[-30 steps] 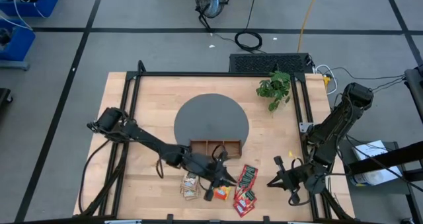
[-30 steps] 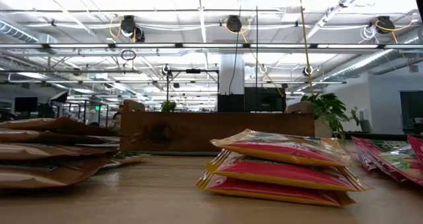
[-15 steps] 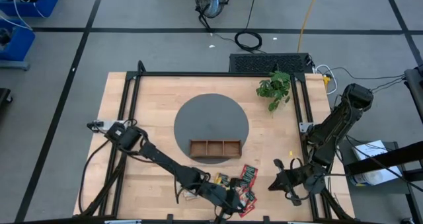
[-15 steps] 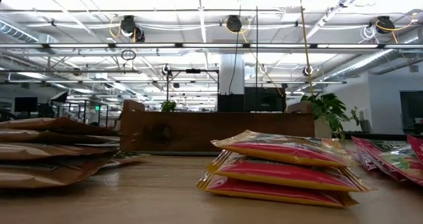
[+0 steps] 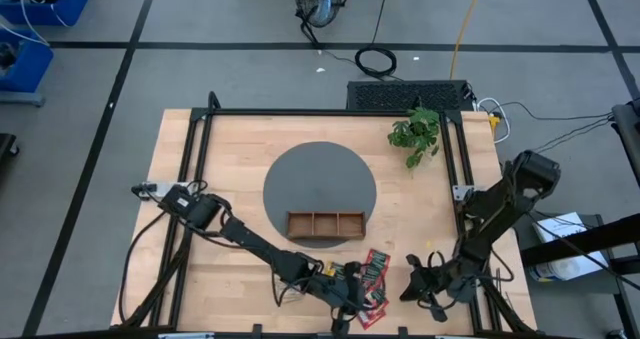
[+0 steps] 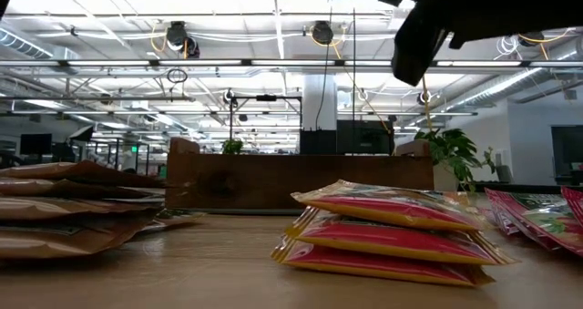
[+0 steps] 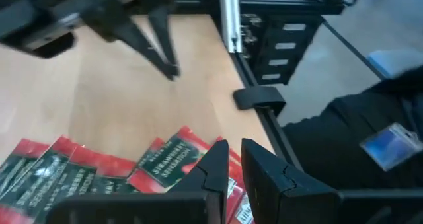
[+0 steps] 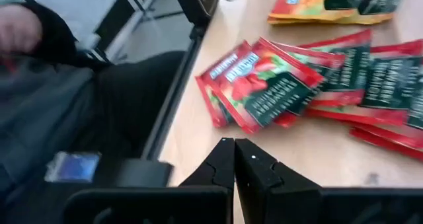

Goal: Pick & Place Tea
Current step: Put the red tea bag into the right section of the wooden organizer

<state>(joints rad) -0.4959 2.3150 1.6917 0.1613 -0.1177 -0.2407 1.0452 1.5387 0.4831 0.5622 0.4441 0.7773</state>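
Here three red-and-yellow packets (image 6: 387,231) sit stacked; left tool (image 7: 231,159) nearly closed, empty; right tool (image 8: 233,154) fully closed, empty.

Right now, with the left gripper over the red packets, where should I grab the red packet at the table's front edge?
Take the end red tea packet by its free corner, coming straight down with the left gripper. It lies flat, overlapping its neighbours in the fan, so probably only the exposed edge gives the fingers room.
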